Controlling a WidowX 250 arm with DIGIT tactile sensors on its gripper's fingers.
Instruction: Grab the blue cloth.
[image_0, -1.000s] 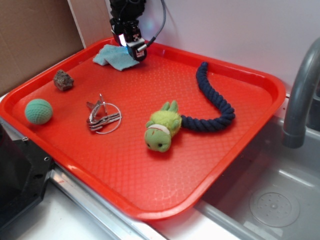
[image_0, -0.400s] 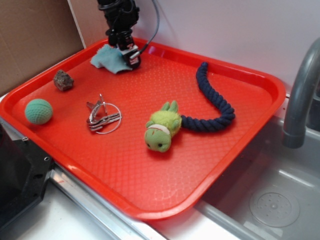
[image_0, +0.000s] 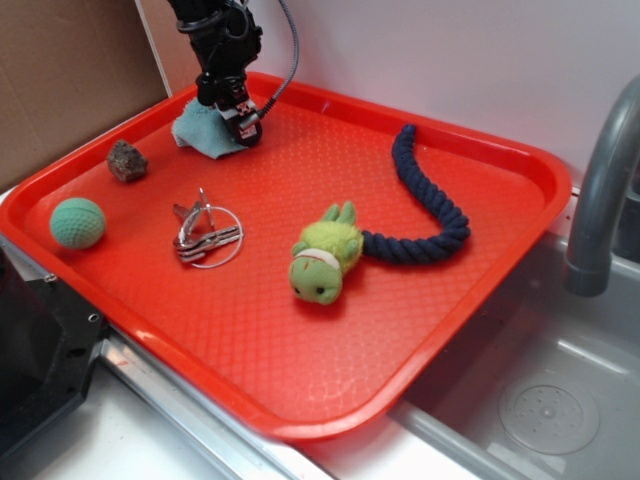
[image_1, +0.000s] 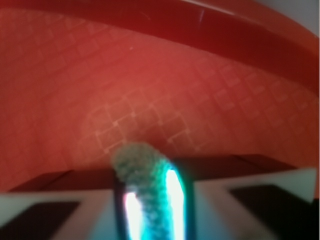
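The tray (image_0: 520, 160) had open floor at its centre and toward 6 o'clock. At 11 o'clock, by the far rim, the jaws (image_0: 232, 105) were pinched narrow on the cloth (image_0: 200, 130) — a fold showed between them in the wrist view (image_1: 142, 165). Also in the tray: ball (image_0: 77, 222), rock (image_0: 127, 160), rope (image_0: 425, 200), plush (image_0: 325, 255).

The end effector (image_0: 232, 105) is working at the far left corner of the red tray (image_0: 480, 290), hemmed by the raised rim and the wall just behind. The rock (image_0: 127, 160) and metal ring (image_0: 208, 235) are lying near. Open tray floor is lying between them and the navy rope (image_0: 425, 205), with the green plush toy (image_0: 325, 255) occupying the centre.
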